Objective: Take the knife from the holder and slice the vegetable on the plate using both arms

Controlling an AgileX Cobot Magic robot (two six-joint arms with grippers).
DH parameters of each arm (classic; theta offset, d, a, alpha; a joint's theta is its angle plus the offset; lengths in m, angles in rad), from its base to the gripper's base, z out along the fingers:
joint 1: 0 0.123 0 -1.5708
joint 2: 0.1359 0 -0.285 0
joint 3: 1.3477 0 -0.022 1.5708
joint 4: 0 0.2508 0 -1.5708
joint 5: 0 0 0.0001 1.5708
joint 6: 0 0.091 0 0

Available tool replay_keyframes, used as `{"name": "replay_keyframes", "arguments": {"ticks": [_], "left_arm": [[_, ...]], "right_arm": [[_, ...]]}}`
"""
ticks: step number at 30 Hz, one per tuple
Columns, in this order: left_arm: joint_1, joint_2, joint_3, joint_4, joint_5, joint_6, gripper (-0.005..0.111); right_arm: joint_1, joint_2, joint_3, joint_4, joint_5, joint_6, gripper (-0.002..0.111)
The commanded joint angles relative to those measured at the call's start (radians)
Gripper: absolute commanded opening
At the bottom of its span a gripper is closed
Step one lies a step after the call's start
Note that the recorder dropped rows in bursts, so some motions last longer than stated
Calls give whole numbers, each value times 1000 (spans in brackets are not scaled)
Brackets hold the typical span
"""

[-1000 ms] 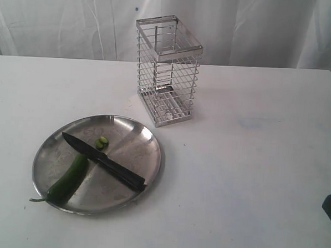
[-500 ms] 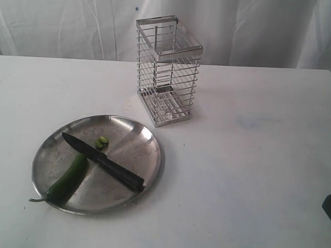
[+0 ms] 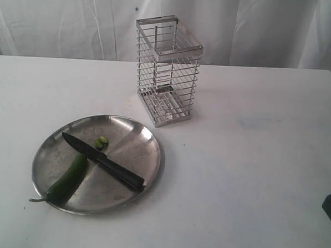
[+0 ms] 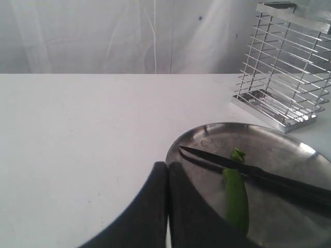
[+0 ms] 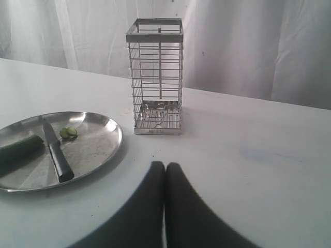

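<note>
Your left claw [image 4: 166, 206] is pressed closed, holding nothing, well above the table and short of the round dull-silver steel plate [image 3: 137, 135]; your right claw [image 5: 165, 201] is closed and empty too. On the plate, the slim black knife [image 3: 103, 162] lies beside the glossy green chili [image 3: 66, 179], two cut bits [image 3: 101, 143] alongside. The silver wire holder [image 3: 167, 70] stands apart on the white tabletop [image 3: 252, 162].

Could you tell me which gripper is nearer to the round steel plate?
Left. The left gripper, shut, is held up, back from the round steel plate; the right gripper, shut, is back across bare table from it.
</note>
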Motion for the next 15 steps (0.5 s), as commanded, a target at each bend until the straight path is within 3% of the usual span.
{"name": "replay_keyframes", "arguments": {"ticks": [1, 15], "left_arm": [[-4, -5, 7, 0, 93, -7, 0], [-4, -5, 7, 0, 148, -7, 0]], "right_arm": [[-8, -7, 7, 1, 3, 4, 0], [-8, -7, 7, 1, 3, 4, 0]]}}
